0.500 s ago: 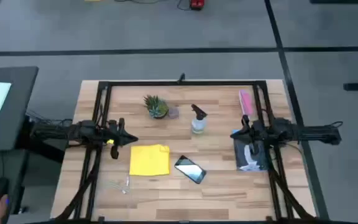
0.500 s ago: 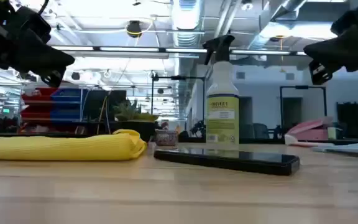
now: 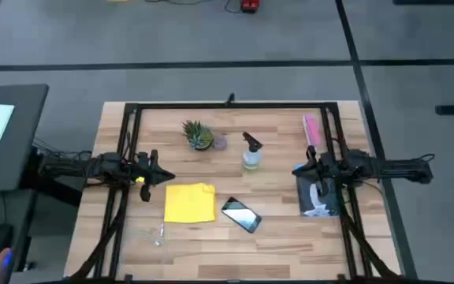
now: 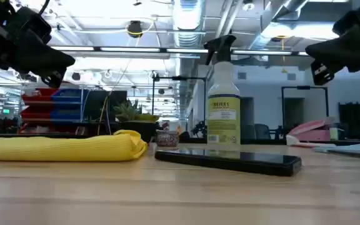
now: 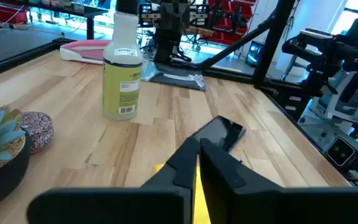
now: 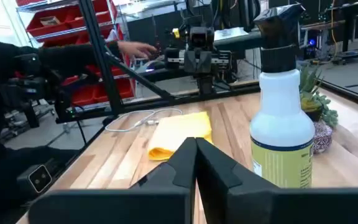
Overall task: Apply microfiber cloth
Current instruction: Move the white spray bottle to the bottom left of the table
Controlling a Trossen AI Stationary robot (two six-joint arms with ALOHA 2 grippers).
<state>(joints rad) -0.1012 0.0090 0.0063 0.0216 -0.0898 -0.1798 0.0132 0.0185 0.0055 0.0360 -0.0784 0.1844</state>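
The yellow microfiber cloth (image 3: 189,203) lies flat on the wooden table, left of centre, with one far corner folded over (image 4: 129,141). A black smartphone (image 3: 241,214) lies just to its right. My left gripper (image 3: 161,180) hovers shut above the table beside the cloth's far left corner. My right gripper (image 3: 298,170) hangs shut in the air at the table's right side, to the right of the spray bottle (image 3: 251,152). Neither touches anything.
A small potted plant (image 3: 199,135) and a little patterned jar (image 5: 35,128) stand at the far middle. A pink flat packet (image 3: 311,128) lies at the far right, a grey packet (image 3: 318,199) under my right arm, a thin cable (image 3: 154,233) near the front left. A person's hand (image 6: 135,48) shows beyond the table.
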